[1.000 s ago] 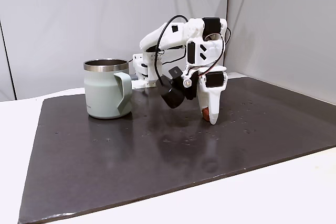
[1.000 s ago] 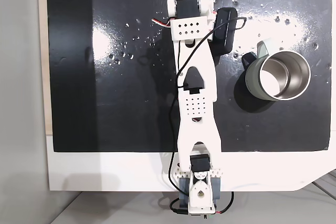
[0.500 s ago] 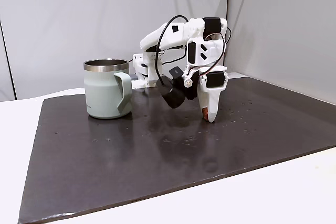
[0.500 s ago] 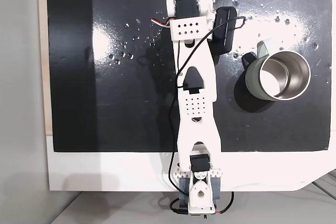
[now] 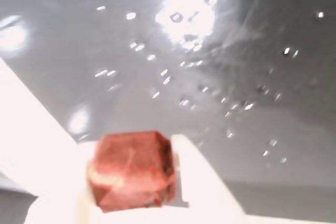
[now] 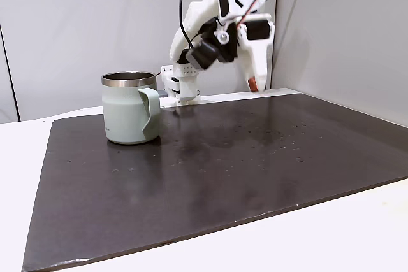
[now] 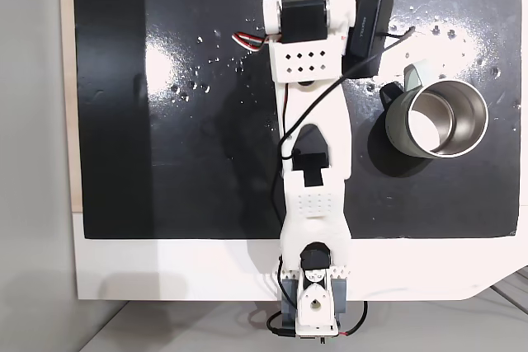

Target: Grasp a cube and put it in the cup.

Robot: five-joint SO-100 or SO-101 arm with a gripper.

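White fingers point(image 5: 205, 182) of the gripper point(image 6: 254, 85) are pressing in on both sides of the small reddish-orange cube point(image 5: 132, 170), holding it high above the dark glossy mat point(image 6: 255, 164). In the side-on fixed view the cube point(image 6: 253, 83) is showing at the fingertips, right of the pale mint-green mug with a steel rim point(image 6: 131, 107), which is standing upright on the mat's far left.

In the wrist view the cube point(image 5: 134, 170) is blurred, its lower edge apparently hidden behind the white fingers point(image 5: 210, 182), which the bottom edge below the cube cuts off.
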